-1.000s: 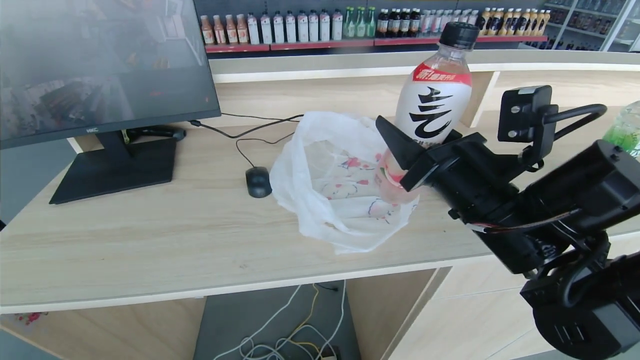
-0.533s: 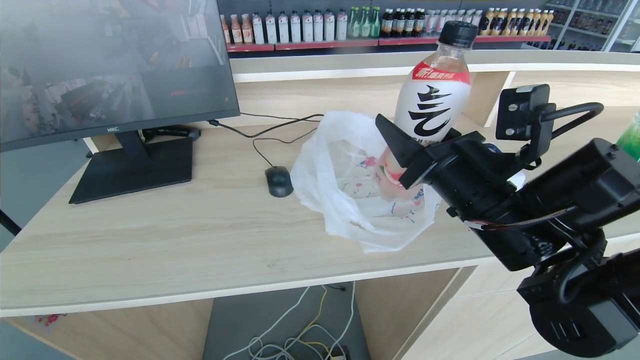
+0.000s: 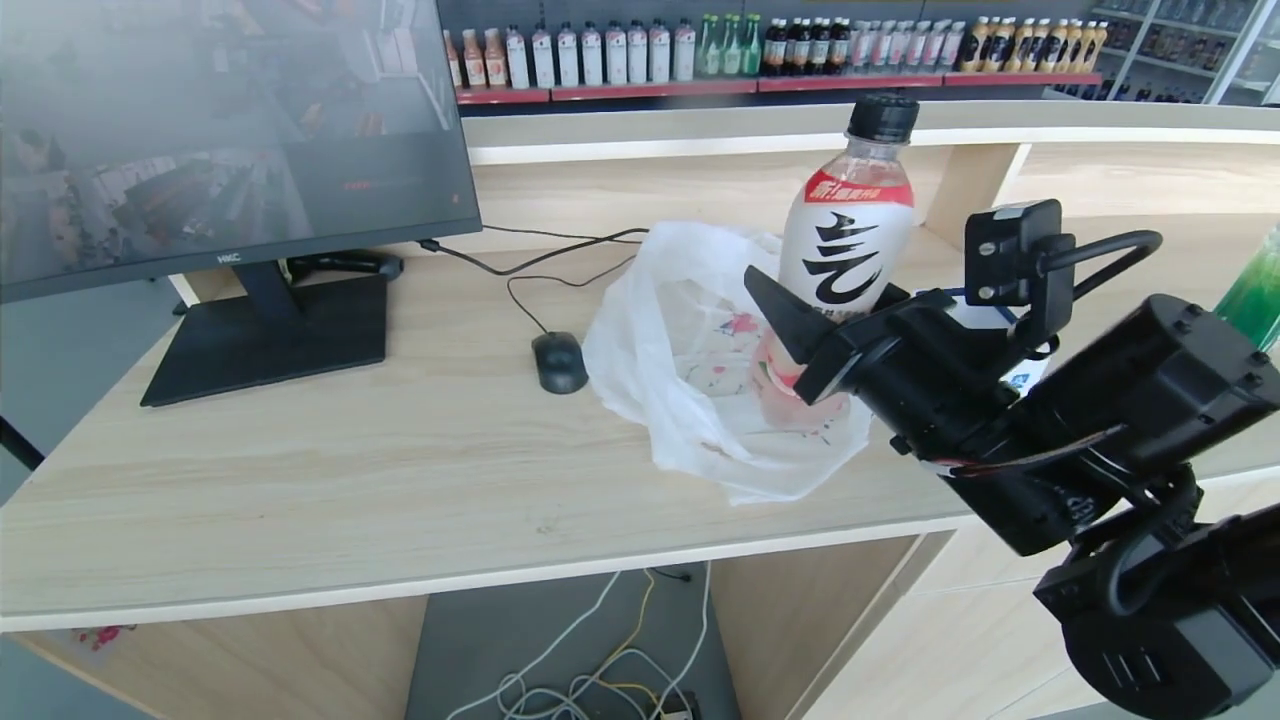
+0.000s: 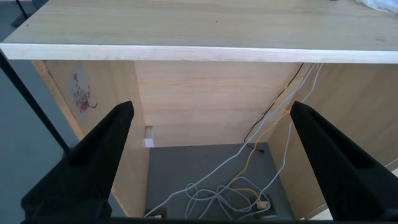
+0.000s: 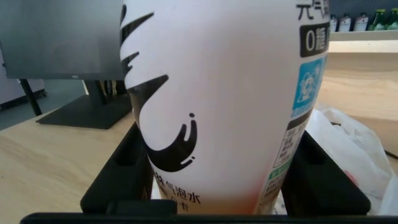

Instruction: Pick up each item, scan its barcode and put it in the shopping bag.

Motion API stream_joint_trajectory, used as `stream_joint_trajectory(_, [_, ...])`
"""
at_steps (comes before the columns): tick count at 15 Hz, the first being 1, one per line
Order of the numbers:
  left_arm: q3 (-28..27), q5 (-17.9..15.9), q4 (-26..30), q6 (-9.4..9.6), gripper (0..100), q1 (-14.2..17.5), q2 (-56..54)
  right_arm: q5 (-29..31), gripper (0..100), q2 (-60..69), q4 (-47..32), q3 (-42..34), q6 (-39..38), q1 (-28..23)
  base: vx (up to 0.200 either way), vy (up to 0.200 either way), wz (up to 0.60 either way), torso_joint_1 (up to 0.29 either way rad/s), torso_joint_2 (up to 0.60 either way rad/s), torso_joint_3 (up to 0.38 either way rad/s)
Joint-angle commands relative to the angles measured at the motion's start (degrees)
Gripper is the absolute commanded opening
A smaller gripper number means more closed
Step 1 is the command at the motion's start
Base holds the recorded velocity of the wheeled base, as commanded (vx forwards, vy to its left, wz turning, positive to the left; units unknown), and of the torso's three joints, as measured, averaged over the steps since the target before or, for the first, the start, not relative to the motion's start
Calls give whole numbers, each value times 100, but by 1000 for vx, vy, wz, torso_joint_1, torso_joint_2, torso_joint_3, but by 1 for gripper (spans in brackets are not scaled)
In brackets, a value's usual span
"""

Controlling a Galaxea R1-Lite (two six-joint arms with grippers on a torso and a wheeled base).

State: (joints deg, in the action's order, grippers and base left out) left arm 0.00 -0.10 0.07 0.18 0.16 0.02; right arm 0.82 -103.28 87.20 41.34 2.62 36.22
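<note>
Bottle (image 3: 845, 250) stands upright in the right gripper (image 3: 812, 345), clamped low on its body and poised over the open shopping bag (image 3: 680, 340). Lowering it in looks next. Right of the bag, a green bottle (image 3: 1250, 300) waits. The left gripper (image 4: 211, 168) hangs spread wide and empty, well apart from the bag.

Right gripper (image 3: 815, 325) holds the bottle (image 3: 845, 240) upright — low over the open shopping bag (image 3: 680, 330).

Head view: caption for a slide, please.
Right gripper holds a bottle upright by the white shopping bag on the wooden counter.
</note>
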Motion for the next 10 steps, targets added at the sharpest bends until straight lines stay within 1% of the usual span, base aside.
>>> stream_joint_trajectory(1, [0, 1, 1, -1, 100, 2, -2, -3, 0, -70, -124, 23, 2, -10, 0, 0, 0, 0, 0, 0])
stream_joint_trajectory(2, [0, 1, 1, -1, 100, 2, -2, -3, 0, -157, -581, 278, 2, -18, 0, 0, 0, 0, 0, 0])
stream_joint_trajectory(3, [0, 1, 1, -1, 100, 2, -2, 6, 0, -289, -792, 586, 2, -27, 0, 0, 0, 0, 0, 0])
stream_joint_trajectory(7, [0, 1, -7, -1, 100, 2, -2, 15, 0, -887, -1478, 1992, 10, -317, 0, 0, 0, 0, 0, 0])
stream_joint_trajectory(10, [0, 1, 1, -1, 100, 2, -2, 15, 0, -1168, -1988, 2757, 10, -414, 0, 0, 0, 0, 0, 0])
